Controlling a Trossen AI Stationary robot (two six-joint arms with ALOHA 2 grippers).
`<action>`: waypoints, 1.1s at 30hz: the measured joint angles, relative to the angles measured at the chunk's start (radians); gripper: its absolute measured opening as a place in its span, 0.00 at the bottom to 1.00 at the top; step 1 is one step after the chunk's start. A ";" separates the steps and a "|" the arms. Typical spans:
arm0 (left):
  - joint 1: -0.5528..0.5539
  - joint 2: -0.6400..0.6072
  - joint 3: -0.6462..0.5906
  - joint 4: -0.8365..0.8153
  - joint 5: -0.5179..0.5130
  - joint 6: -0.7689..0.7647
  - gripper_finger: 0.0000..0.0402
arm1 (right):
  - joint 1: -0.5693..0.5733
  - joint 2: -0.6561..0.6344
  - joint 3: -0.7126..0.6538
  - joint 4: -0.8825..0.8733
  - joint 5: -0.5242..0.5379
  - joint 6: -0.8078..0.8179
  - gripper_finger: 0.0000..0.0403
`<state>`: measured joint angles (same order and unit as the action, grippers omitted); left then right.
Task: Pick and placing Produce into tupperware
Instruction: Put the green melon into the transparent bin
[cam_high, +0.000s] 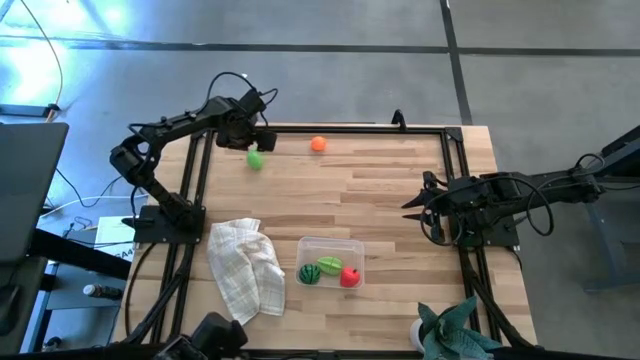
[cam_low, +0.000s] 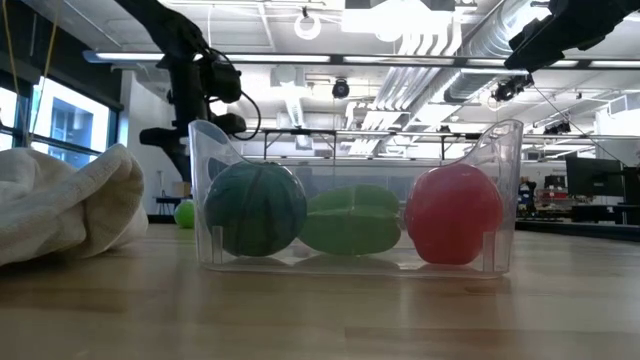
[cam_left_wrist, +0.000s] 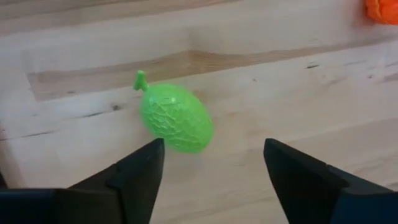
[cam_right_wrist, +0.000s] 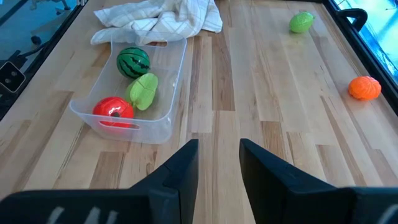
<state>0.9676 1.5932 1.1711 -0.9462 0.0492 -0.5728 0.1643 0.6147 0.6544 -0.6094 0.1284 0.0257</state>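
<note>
A bright green bumpy fruit with a short stem (cam_left_wrist: 176, 117) lies on its side on the wood near the table's far left corner (cam_high: 255, 158). My left gripper (cam_left_wrist: 214, 162) stands open just above it, pointing down, with its fingers apart from the fruit. An orange fruit (cam_high: 318, 144) rests on the table to the right of it. The clear tupperware (cam_high: 330, 242) near the front edge holds a round striped green piece (cam_right_wrist: 133, 61), a light-green leafy piece (cam_right_wrist: 143, 91) and a red piece (cam_right_wrist: 113, 110). My right gripper (cam_right_wrist: 219, 155) waits at the right, open by a narrow gap, with nothing between its fingers.
A crumpled white checked cloth (cam_high: 245, 265) lies left of the tupperware. A teal spiky plant-like thing (cam_high: 455, 330) stands at the near right corner. A black frame rail (cam_high: 350, 128) runs along the far edge, close behind both loose fruits. Bare wood lies mid-table.
</note>
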 joint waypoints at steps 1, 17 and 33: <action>-0.004 0.000 -0.004 0.003 -0.005 -0.008 0.68 | 0.000 0.000 0.000 0.000 0.000 0.000 0.26; -0.026 0.000 -0.107 0.079 -0.051 -0.201 0.71 | 0.000 0.000 0.000 0.000 0.000 0.000 0.26; -0.034 0.021 -0.121 0.116 -0.120 -0.217 0.70 | 0.000 0.000 0.000 0.000 0.000 0.000 0.26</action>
<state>0.9337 1.6142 1.0504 -0.8303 -0.0711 -0.7902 0.1646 0.6150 0.6544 -0.6094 0.1284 0.0257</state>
